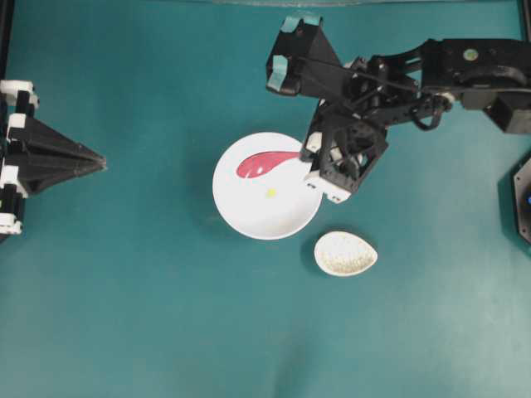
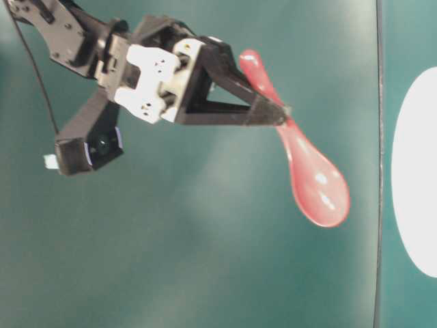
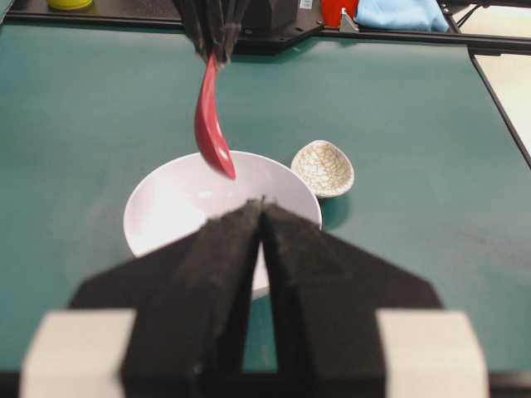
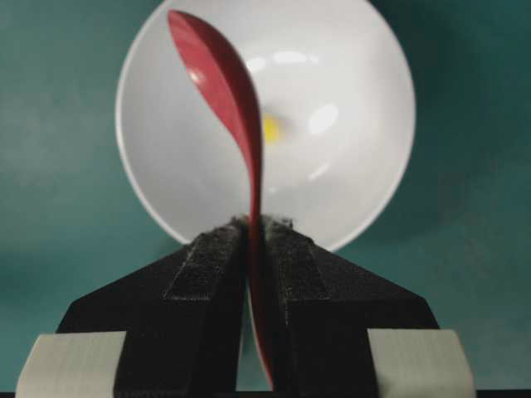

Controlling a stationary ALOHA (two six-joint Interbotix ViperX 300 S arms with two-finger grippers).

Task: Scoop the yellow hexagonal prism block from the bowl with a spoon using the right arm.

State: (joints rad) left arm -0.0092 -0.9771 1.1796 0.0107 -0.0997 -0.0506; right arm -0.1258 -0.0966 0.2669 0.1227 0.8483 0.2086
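The white bowl (image 1: 249,214) stands mid-table with the tiny yellow hexagonal prism block (image 1: 270,192) near its centre. My right gripper (image 1: 302,155) is shut on the handle of the pink-red spoon (image 1: 264,163), holding it above the bowl's far side. In the right wrist view the spoon (image 4: 220,75) rises from the right gripper (image 4: 255,222), its scoop over the bowl (image 4: 348,166), and the block (image 4: 271,128) shows just right of the spoon. The spoon is clear of the block. My left gripper (image 1: 101,162) rests shut and empty at the left edge.
A speckled off-white teardrop rest (image 1: 345,254) lies just right of and in front of the bowl. A black fixture (image 1: 523,199) sits at the right table edge. A blue cloth (image 3: 402,12) and small red and yellow items lie beyond the far edge.
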